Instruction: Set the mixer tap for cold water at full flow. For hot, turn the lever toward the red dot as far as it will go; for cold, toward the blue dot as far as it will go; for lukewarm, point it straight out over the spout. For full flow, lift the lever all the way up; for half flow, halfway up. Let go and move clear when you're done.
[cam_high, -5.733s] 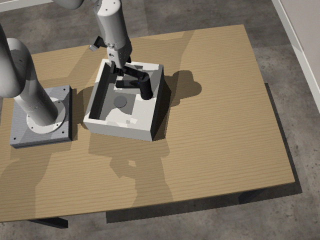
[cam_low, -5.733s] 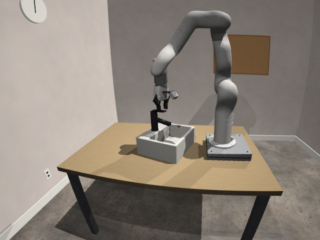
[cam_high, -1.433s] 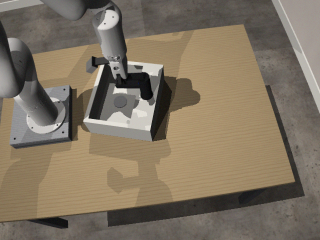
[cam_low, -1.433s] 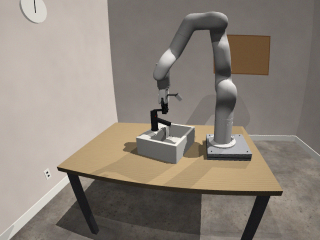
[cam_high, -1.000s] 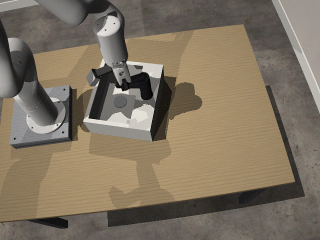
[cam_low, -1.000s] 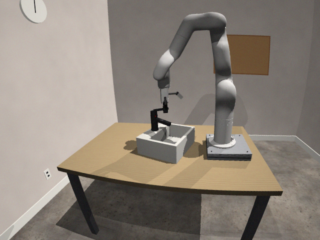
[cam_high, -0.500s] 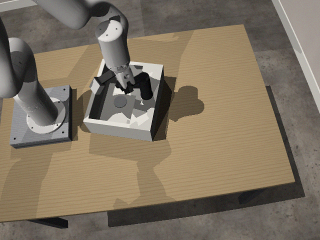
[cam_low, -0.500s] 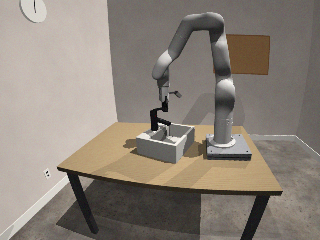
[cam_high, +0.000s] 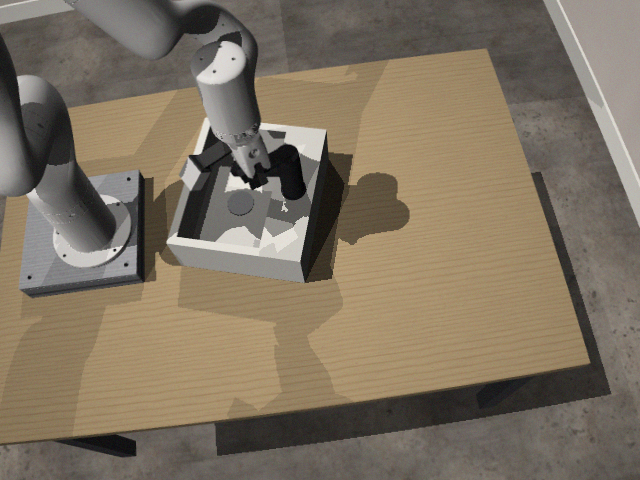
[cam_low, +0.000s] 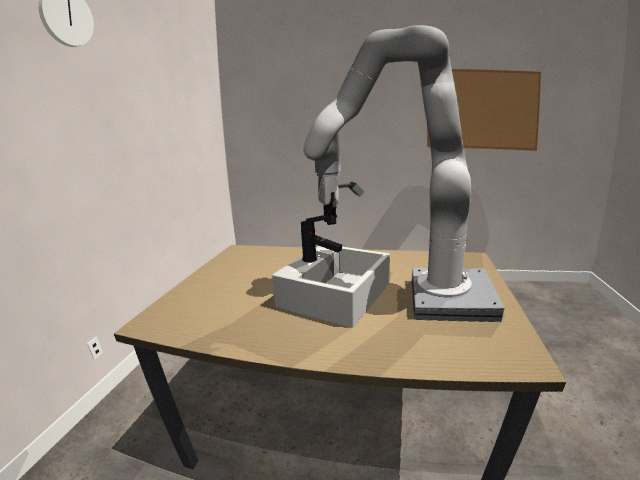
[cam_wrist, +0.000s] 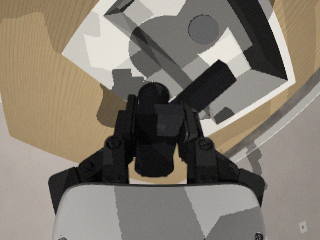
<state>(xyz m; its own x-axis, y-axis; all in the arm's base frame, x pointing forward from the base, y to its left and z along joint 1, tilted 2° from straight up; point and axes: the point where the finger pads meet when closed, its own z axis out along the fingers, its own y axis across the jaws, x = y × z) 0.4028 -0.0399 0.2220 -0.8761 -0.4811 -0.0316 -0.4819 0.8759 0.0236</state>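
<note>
Now the lever (cam_low: 316, 220) is seen raised, its tip lying between the gripper (cam_low: 329, 215) fingers. Those fingers are just slackened, pinching nothing.

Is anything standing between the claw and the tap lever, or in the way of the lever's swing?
Nothing visible does. The claw sits around the lever end, one finger on each side. The spout lies lower, and the sink walls are below both.
</note>
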